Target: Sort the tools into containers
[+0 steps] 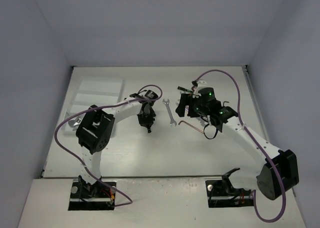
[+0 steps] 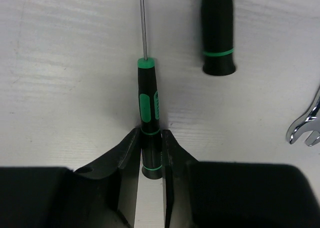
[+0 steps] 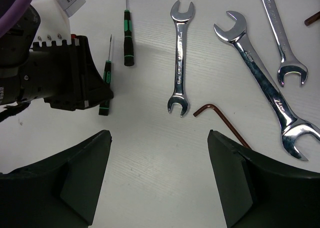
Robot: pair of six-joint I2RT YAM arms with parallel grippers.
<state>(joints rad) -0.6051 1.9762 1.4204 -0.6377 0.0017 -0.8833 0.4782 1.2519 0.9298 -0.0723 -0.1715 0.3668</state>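
Note:
My left gripper (image 2: pixel 150 140) is shut on the handle of a thin green-black screwdriver (image 2: pixel 149 105) that lies on the table, its shaft pointing away from me. A second screwdriver (image 2: pixel 217 33) lies to its right, and both show in the right wrist view, the free one (image 3: pixel 128 38) and the gripped one (image 3: pixel 106 83). My right gripper (image 3: pixel 159 138) hangs open over bare table with nothing between its jaws. Ahead of it lie three silver wrenches (image 3: pixel 180 58), (image 3: pixel 265 85), (image 3: pixel 280 33) and a red-brown hex key (image 3: pixel 225 120). The white tray (image 1: pixel 97 90) sits at the back left.
In the top view a silver wrench (image 1: pixel 169 112) lies between the two grippers, and a hex key (image 1: pixel 190 122) lies under the right arm. The left arm's elbow (image 1: pixel 95 130) hangs in front of the tray. White walls enclose the table.

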